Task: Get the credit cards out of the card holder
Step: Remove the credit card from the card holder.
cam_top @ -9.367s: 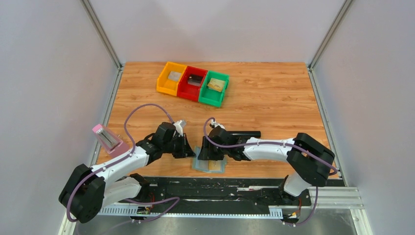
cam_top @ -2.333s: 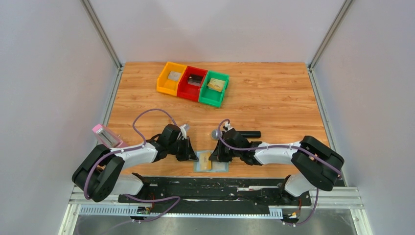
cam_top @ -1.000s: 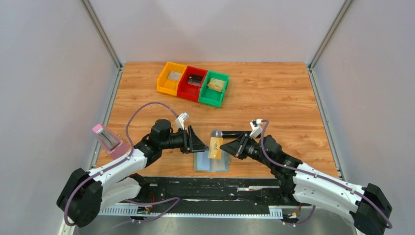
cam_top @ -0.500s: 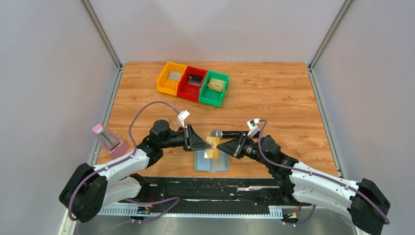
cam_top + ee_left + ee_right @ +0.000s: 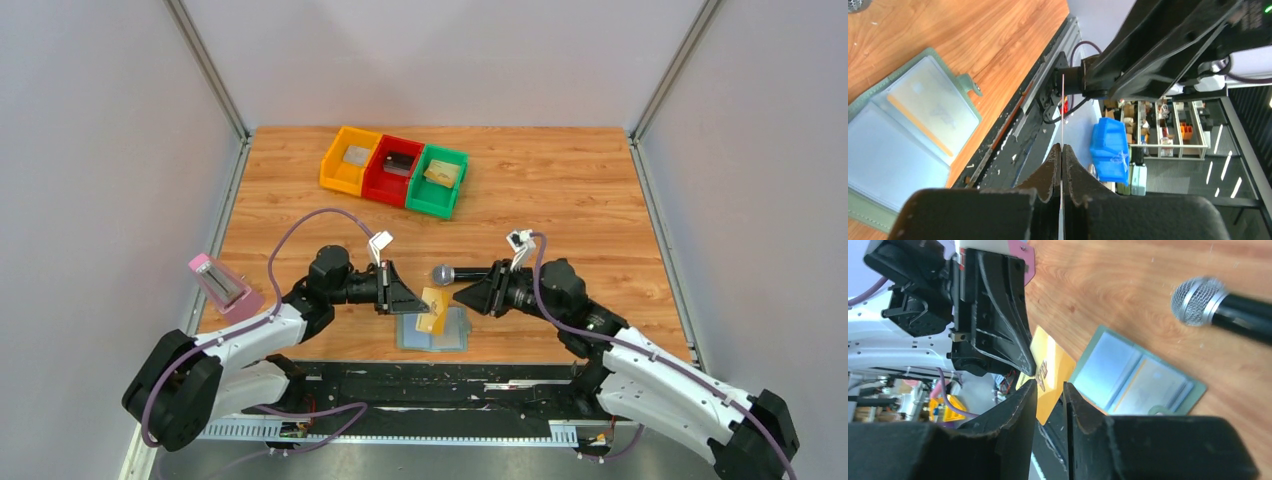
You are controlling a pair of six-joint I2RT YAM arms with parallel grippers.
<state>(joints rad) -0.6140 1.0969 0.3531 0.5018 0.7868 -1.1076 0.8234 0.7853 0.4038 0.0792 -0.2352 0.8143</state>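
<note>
The gold card point(image 5: 433, 311) is changing hands: the left jaws are now pinching it, while the right jaws, slightly spread, are backing off beside it. The card holder point(image 5: 450, 338) is lying open beneath them, this card freed.

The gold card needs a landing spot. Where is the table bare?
Widest bare wood: right of the green bin, behind the microphone, out to the right wall. A smaller strip lies between the bins and the left arm. Crowded: over the card holder, where both arms meet.
</note>
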